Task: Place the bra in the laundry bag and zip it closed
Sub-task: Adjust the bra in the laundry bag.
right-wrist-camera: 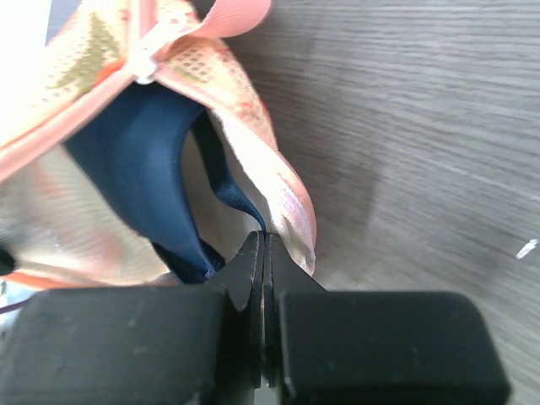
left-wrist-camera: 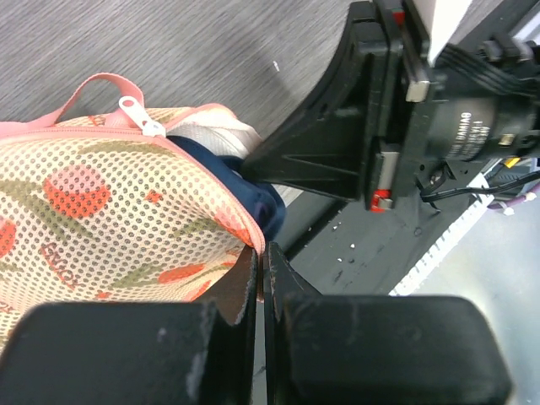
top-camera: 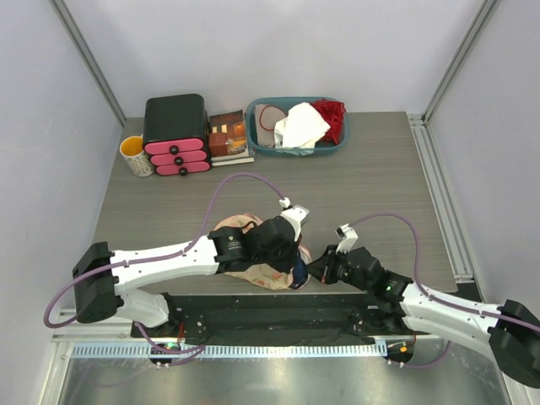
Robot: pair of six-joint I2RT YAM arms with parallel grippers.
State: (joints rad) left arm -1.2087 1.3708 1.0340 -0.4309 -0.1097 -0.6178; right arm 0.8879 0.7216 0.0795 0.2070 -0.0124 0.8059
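The laundry bag (top-camera: pixel 257 274), pink-trimmed mesh with a reddish print, lies near the table's front edge under my left arm. It is partly unzipped, and its white zipper pull (left-wrist-camera: pixel 135 114) sits at the top seam. The navy bra (left-wrist-camera: pixel 245 181) lies inside and bulges out of the open end. My left gripper (left-wrist-camera: pixel 260 253) is shut on the bag's pink rim. In the right wrist view the bra (right-wrist-camera: pixel 135 160) fills the opening between the bag's two halves (right-wrist-camera: pixel 261 152). My right gripper (right-wrist-camera: pixel 264 238) is shut on a thin navy edge of the bra, right beside the pink rim.
A teal basket (top-camera: pixel 337 145) with a white cloth (top-camera: pixel 299 126) and a red garment (top-camera: pixel 331 116) stands at the back. Left of it are a book (top-camera: pixel 228 135), a black box with pink drawers (top-camera: pixel 175 133) and a mug (top-camera: pixel 135 154). A black mat (top-camera: pixel 270 312) lines the near edge.
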